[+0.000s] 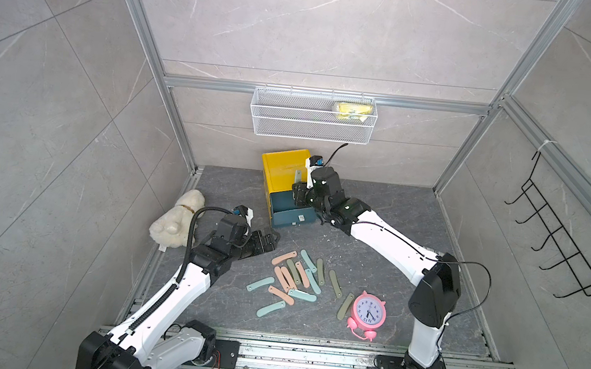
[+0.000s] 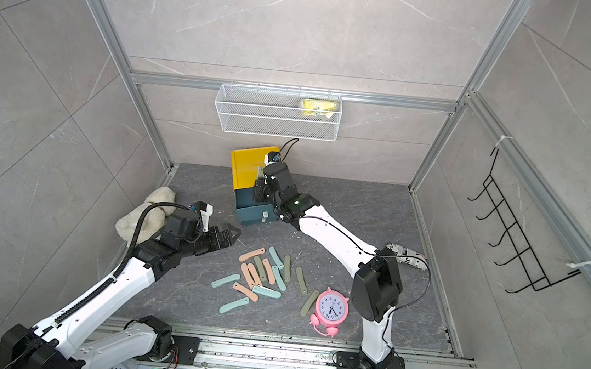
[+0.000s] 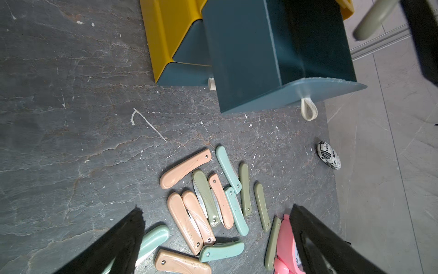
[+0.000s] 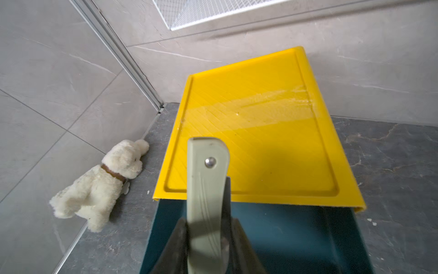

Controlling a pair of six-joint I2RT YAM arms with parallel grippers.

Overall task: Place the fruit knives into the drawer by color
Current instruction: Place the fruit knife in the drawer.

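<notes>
One olive knife (image 4: pixel 206 189) pinched in right tool (image 4: pixel 206 229), left tool (image 3: pixel 216 208) spread wide

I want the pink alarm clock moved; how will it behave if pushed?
The pink alarm clock looks rigid and seems to lie face up, so it likely slides rather than rolls. The olive knife beside it would probably get shoved along.

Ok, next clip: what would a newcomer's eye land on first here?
The yellow cabinet at the back of the table, its top drawer pulled out, with the right gripper holding an olive-green knife over it. Then the scatter of pink, teal and green knives mid-table, a pink alarm clock beside them.
</notes>
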